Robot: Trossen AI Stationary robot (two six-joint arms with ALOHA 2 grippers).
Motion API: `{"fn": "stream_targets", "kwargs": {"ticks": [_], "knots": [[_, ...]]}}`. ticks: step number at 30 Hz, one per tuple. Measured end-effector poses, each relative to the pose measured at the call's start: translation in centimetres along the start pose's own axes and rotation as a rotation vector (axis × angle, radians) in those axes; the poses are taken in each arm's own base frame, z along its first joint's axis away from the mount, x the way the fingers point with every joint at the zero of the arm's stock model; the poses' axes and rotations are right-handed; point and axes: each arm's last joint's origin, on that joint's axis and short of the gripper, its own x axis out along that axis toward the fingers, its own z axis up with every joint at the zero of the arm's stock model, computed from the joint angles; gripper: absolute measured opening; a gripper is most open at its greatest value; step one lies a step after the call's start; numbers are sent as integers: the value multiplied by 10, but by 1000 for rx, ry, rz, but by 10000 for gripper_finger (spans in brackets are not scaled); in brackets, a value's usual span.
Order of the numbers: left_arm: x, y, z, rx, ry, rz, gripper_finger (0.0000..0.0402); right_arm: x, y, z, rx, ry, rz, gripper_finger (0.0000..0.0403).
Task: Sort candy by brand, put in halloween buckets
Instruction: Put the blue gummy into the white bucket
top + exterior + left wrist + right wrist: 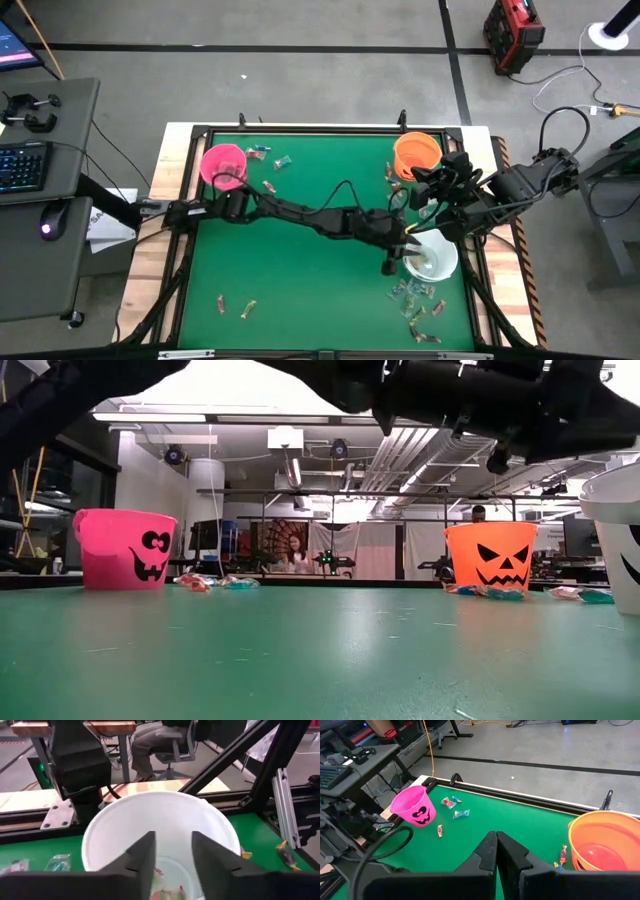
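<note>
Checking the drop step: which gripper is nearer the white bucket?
Left. The left gripper hangs open directly over the white bucket; the right gripper, shut, waits beside the orange bucket.

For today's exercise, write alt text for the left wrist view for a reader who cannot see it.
The left gripper hangs open over the white bucket, where a few candies lie at the bottom. The bucket stands on the green table, more wrapped candies beside it.

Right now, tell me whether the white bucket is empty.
Not empty: the white bucket stands upright with a few wrapped candies on its bottom, seen between the left gripper's open fingers.
</note>
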Motion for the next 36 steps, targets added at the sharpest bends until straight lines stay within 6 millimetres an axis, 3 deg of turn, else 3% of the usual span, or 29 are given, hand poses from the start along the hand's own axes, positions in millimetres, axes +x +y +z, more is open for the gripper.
{"fn": "stream_targets", "kwargs": {"ticks": [5,8,11,15,18,23,27,32,36], "knots": [[-23,16,14,-15,165,43,191,0,0,0,-3,4,-1,0],[-55,39,28,28,350,98,211,0,-1,0,-7,6,-3,0],[-88,71,30,18,547,136,218,0,-1,0,-9,6,-5,0],[-129,121,-1,-126,769,188,218,0,-1,0,-10,5,-5,0],[-165,152,-24,-247,832,246,218,0,-1,0,-14,5,-8,0],[-238,176,-58,-373,952,382,218,0,-1,-1,-17,5,-9,0],[-287,192,-68,-391,1013,518,218,0,-1,-1,-19,-2,-11,0],[-317,220,-91,-488,1091,554,218,1,-1,0,-18,-20,-15,0],[-323,232,-102,-575,1070,517,218,3,-1,1,-10,-23,-27,0]]}}
